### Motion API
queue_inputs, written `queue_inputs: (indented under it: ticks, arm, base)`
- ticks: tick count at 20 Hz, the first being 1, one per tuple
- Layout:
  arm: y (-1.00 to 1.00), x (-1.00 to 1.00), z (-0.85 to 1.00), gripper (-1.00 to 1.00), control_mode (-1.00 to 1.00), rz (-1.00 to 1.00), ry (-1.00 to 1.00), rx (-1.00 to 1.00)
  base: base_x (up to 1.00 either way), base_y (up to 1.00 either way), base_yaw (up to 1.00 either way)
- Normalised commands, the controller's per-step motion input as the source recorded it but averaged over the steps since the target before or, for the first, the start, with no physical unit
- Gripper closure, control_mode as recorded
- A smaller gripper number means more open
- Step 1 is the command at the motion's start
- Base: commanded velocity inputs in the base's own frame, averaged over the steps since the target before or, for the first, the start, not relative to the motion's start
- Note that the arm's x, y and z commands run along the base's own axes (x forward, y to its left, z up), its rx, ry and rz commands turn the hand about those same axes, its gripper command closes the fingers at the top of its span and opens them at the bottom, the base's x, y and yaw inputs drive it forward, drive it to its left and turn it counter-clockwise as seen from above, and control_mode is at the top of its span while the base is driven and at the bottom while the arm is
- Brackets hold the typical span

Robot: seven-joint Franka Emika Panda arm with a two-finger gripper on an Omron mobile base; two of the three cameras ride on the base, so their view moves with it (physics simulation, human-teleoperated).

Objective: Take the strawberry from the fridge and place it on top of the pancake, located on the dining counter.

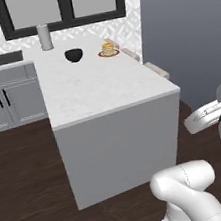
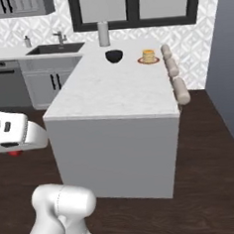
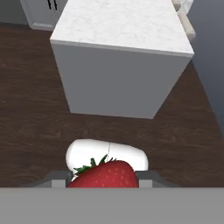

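A: Hand view is showing the strawberry point(image 3: 105, 174) sitting between the two fingers of the pincer point(image 3: 104, 178), which is standing partly closed and pressing on the fruit from both sides. So the fruit is being carried, high over the dark wood floor, short of the near end of the tabletop point(image 3: 122, 26).

B: Agreed. The carrying step is in hand; the placing is not yet done. From the left base view, the pancake point(image 1: 108, 48) is sitting on its red-brown plate at the far end of the tabletop, just right of the black bowl point(image 1: 74, 55).

A: So I am judging the next move as a long one: the base needs to be getting closer to the pancake, then the arm lifting the fruit above the tabletop and lowering it onto the stack before the fingers part.

B: What is each camera adding?

A: The hand view is giving the grip and fruit up close, but not the pancake. The right base view is showing a sliver of red under the white hand, and the stools point(image 2: 174, 74) lined along the tabletop's side beyond the pancake.
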Motion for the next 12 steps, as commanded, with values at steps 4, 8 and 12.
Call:
queue_inputs:
  ticks: [4, 8, 12]
  arm:
    - [0.0, 0.0, 0.0, 1.0, 1.0, 0.0, 0.0, 0.0]
    - [0.0, 0.0, 0.0, 1.0, 1.0, 0.0, 0.0, 0.0]
    - [0.0, 0.0, 0.0, 1.0, 1.0, 0.0, 0.0, 0.0]
  base:
    - [0.28, -1.0, 0.04]
    - [0.43, -1.0, 0.06]
    - [0.73, -1.0, 0.2]
